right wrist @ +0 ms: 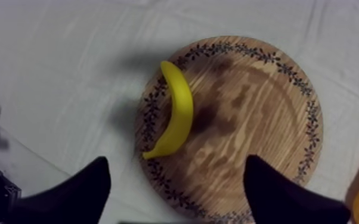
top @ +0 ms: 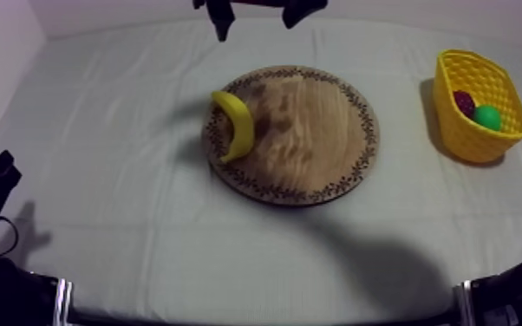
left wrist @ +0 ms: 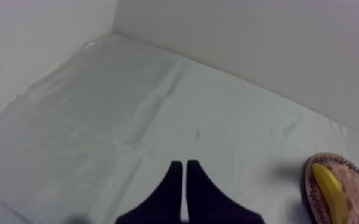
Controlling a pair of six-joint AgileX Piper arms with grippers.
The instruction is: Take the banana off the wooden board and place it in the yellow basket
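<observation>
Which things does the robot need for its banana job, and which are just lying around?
For the job:
banana
wooden board
yellow basket
right gripper, open, pointed at the board

Just lying about:
green fruit and dark red fruit, both in the basket
left gripper, shut, over the cloth

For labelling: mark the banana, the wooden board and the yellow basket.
banana [top: 241, 130], top view, middle of its curve.
wooden board [top: 316, 143], top view, bare centre.
yellow basket [top: 471, 137], top view, near outer wall.

Table [top: 100, 173] bears wooden board [top: 316, 152] and yellow basket [top: 466, 139].
</observation>
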